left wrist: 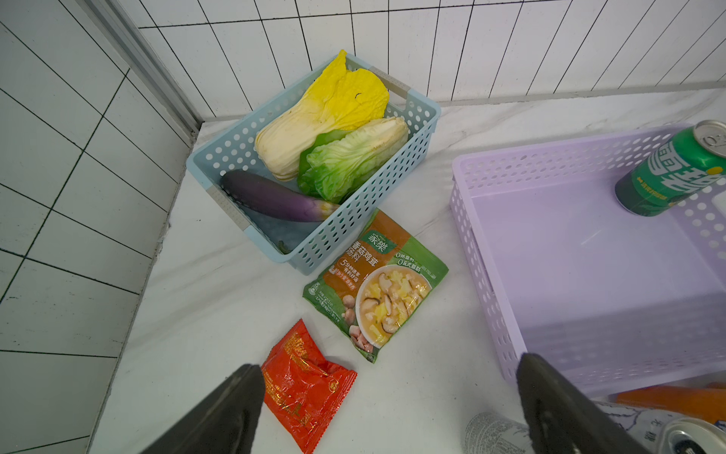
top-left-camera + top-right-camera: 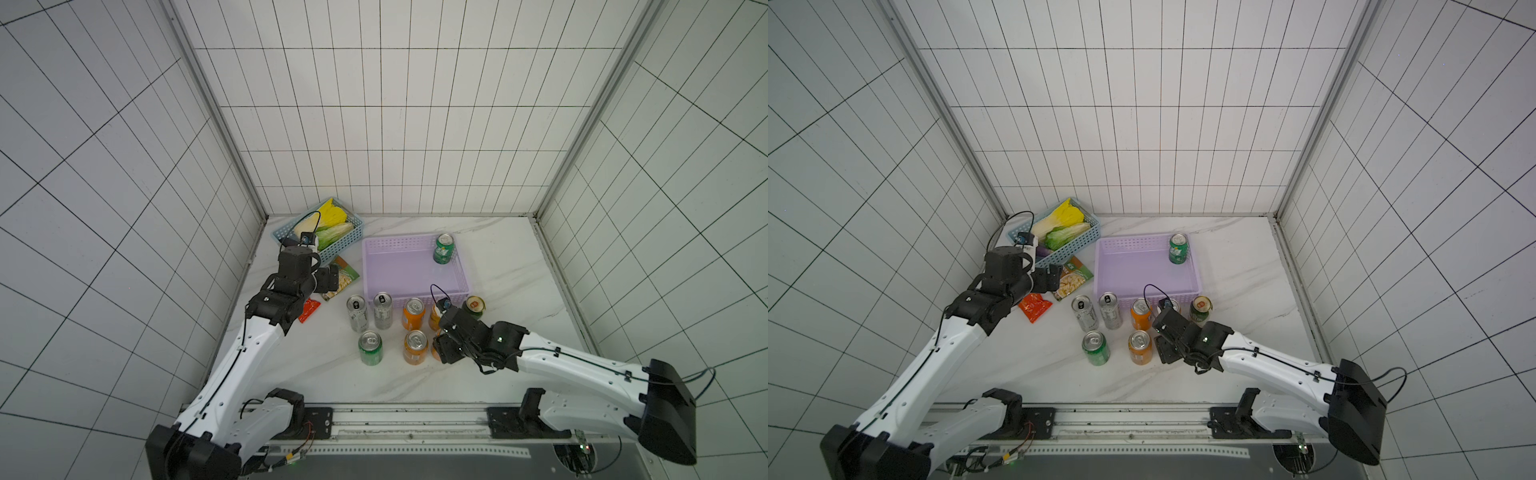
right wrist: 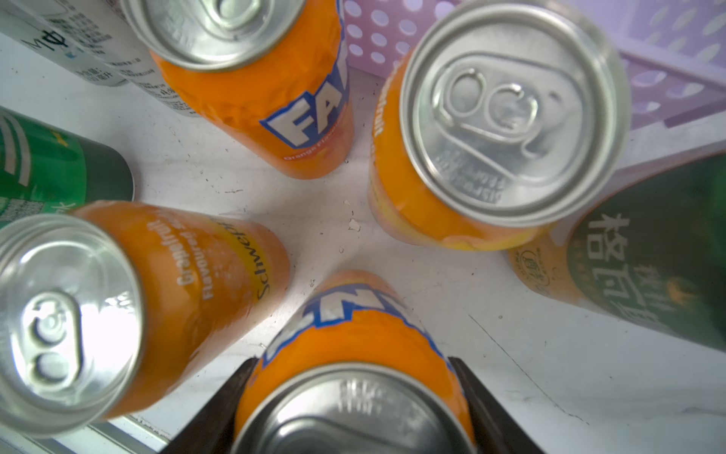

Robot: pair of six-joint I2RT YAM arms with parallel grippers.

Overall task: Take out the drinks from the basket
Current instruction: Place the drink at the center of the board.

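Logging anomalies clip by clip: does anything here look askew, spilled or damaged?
Nothing is spilled or toppled. One oddity: the free-standing Fanta can near the lilac basket has a wrinkled, dented-looking orange skin.

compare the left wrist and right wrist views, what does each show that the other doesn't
Only left wrist: the blue basket of vegetables, the soup packet, the red packet, the green can standing in the lilac basket, and the open left gripper. Only right wrist: the right gripper closed on an orange can, and the green-and-gold can. Both: the lilac basket's perforated wall, a silver-white can and the table.
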